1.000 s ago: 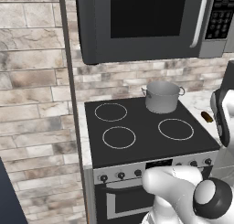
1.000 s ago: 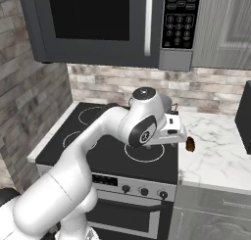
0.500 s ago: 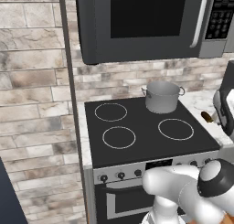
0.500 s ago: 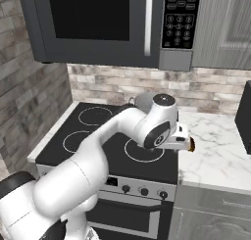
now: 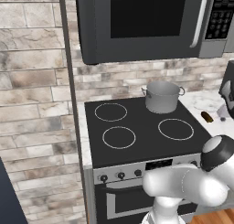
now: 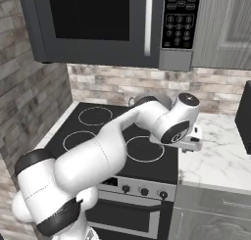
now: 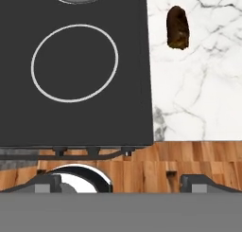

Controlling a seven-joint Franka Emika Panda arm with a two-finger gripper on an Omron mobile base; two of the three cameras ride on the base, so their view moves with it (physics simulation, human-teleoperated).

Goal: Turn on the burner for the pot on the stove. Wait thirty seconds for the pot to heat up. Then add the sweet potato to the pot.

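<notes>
The grey pot (image 5: 162, 96) stands on the back right burner of the stove (image 5: 137, 131), whose black glass top carries white rings. The sweet potato (image 7: 178, 27), a small brown oblong lump, lies on the marble counter just right of the stove (image 7: 75, 112); it also shows in the left base view (image 5: 207, 116). My gripper (image 7: 124, 182) hangs open above the stove's front right corner, and nothing is between its fingertips (image 7: 49, 181). The sweet potato lies ahead of the gripper and to its right. My hand (image 6: 192, 142) hovers over the seam between stove and counter.
Small black knobs (image 5: 121, 175) line the stove's steel front. A dark microwave (image 5: 146, 22) hangs above the stove. White marble counter (image 6: 220, 158) stretches right, with a dark appliance (image 6: 245, 116) at its far edge. A brick wall stands to the left.
My arm has swung right, carrying the hand from over the stove's right side to the counter seam; it now covers the sweet potato in the right base view. The jaws stayed open.
</notes>
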